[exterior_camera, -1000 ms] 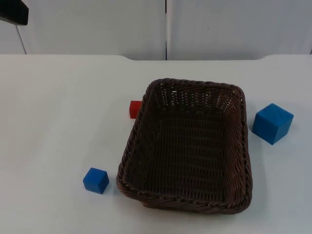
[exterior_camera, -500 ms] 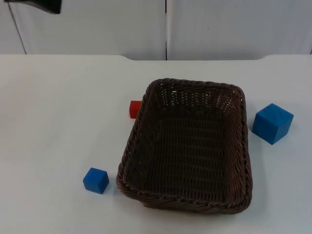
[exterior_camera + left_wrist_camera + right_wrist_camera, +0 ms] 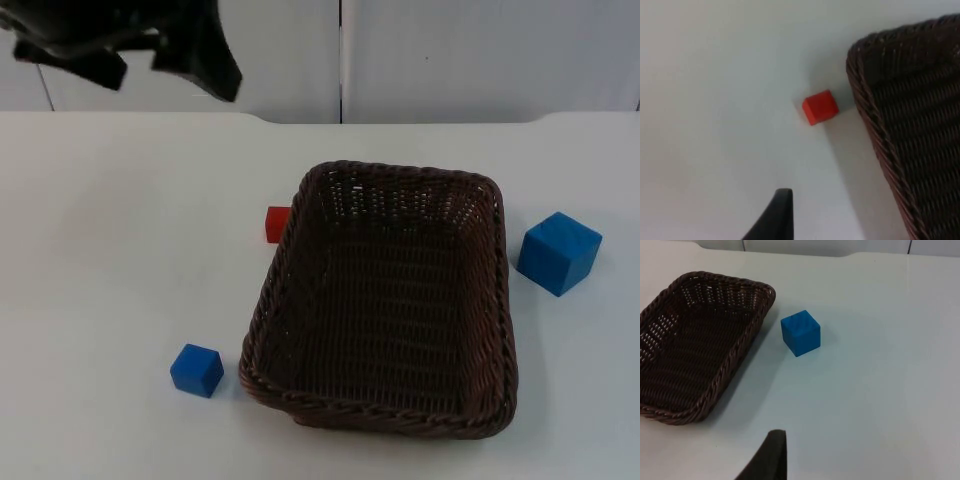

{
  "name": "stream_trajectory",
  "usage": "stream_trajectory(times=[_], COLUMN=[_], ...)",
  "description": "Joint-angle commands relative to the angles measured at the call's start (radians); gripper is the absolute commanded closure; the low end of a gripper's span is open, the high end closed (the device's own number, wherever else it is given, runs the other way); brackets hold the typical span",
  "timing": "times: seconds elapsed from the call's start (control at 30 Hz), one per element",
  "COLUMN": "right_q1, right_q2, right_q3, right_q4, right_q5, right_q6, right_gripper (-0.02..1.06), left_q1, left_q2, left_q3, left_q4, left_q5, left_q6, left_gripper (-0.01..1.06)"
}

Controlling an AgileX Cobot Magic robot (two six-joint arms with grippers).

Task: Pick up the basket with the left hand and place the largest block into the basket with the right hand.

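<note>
Three blocks surround the brown wicker basket [image 3: 385, 300] in the top view: large blue cube [image 3: 558, 253] just right of it, small red cube [image 3: 277, 223] at its left wall, small blue cube [image 3: 196, 370] near its front-left corner. Left gripper [image 3: 140, 50] hangs high at upper left, jaws open.
Left wrist view: red cube [image 3: 820, 107] beside the basket [image 3: 910, 125] corner.
Right wrist view: large blue cube [image 3: 800, 332] on the table beside the basket [image 3: 695, 345]; right gripper's jaw state cannot be told.

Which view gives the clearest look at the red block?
The left wrist view: the red block sits fully exposed on the table, close beside the basket, with top and side faces visible. In the top view the red block is partly hidden behind the basket's rim.
</note>
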Motion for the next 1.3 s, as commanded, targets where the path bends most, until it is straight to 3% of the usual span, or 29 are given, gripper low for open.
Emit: stream_trajectory(times=[0.0, 0.1, 0.6, 1.27], right_q1=[-0.006, -0.006, -0.006, -0.006], right_q2=[-0.003, -0.003, -0.003, -0.003], right_q3=[0.002, 0.002, 0.002, 0.002], right_q4=[-0.003, -0.005, -0.011, -0.011], right_q5=[-0.011, -0.011, -0.011, -0.011], right_q6=[-0.001, 0.001, 0.013, 0.013], right_gripper=[-0.01, -0.01, -0.01, -0.01], left_q1=[-0.016, -0.054, -0.114, -0.127], left_q2=[0.039, 0.137, 0.363, 0.492], left_q3=[-0.023, -0.077, -0.184, -0.184], left_q4=[0.024, 0.034, 0.158, -0.021], left_q5=[0.017, 0.075, 0.104, 0.048], left_q6=[-0.03, -0.042, -0.238, -0.204], left_gripper=[0.0, 0.0, 0.0, 0.0])
